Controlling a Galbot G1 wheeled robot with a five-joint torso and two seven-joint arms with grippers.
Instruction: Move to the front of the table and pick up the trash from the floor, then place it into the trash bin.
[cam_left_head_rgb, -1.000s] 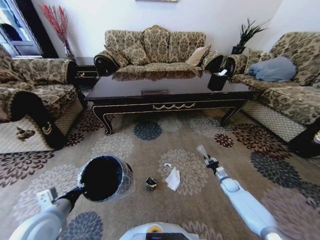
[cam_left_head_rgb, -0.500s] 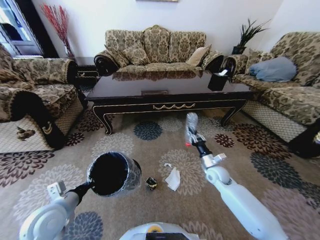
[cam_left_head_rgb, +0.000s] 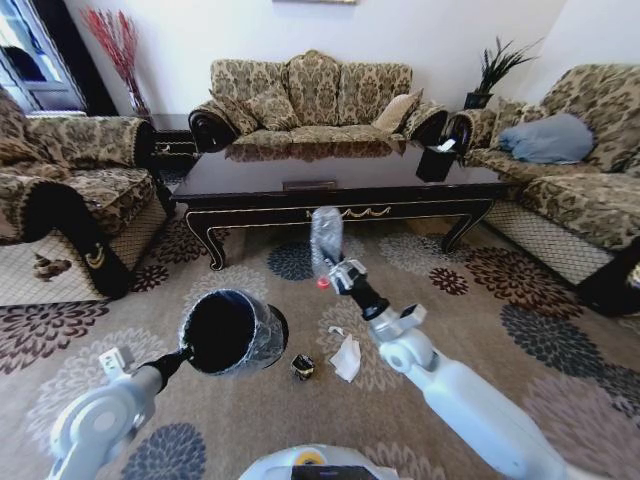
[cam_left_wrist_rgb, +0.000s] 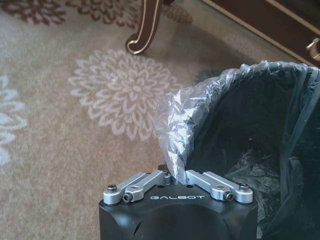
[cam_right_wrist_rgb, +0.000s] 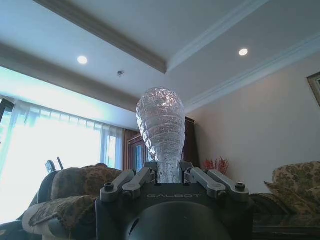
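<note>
The right tool (cam_left_head_rgb: 338, 276) is clamped on a small clear plastic bottle (cam_left_head_rgb: 326, 237) with a red cap, raised before the glossy dark wooden coffee table (cam_left_head_rgb: 330, 172). The left tool (cam_left_wrist_rgb: 178, 176) pinches the liner rim of the round black trash bin (cam_left_head_rgb: 228, 332), held off the carpet at left. A crumpled white tissue (cam_left_head_rgb: 346, 357) and a dark lump (cam_left_head_rgb: 302, 367) lie on the near floor.

We see our two arms in glossy white shells, rounded at the joints, narrowing to black wrists. Each claw, left (cam_left_wrist_rgb: 178, 176) and right (cam_right_wrist_rgb: 174, 176), sits on a matte black housing lettered GALBOT in white, with brushed silver linkage bars pinned by dark screws. Our white base bears an orange mark at its centre.
</note>
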